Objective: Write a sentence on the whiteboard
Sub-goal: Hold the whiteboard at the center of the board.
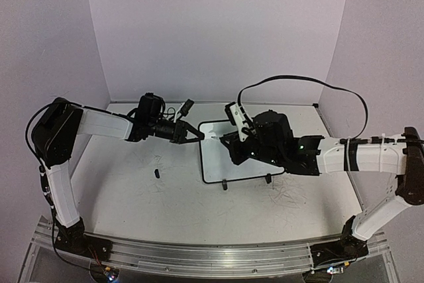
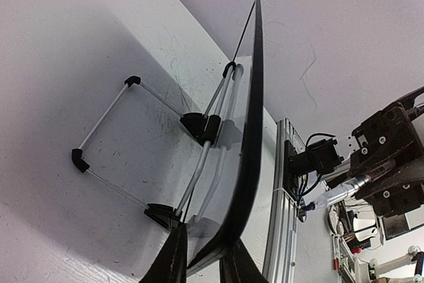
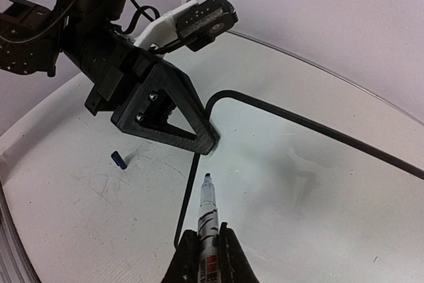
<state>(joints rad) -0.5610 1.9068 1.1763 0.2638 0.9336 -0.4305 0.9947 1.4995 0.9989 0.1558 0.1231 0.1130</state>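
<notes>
Whiteboard (image 1: 225, 158) corner sits pinched between the left gripper's (image 1: 197, 134) jaws; right gripper's (image 3: 207, 240) jaws, just beside it, clamp a marker (image 3: 207, 203).

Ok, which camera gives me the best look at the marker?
Right wrist: the marker sticks out of the right gripper, tip visible over the whiteboard. Left wrist shows it small and side-on. Top external: I can't make it out.
</notes>
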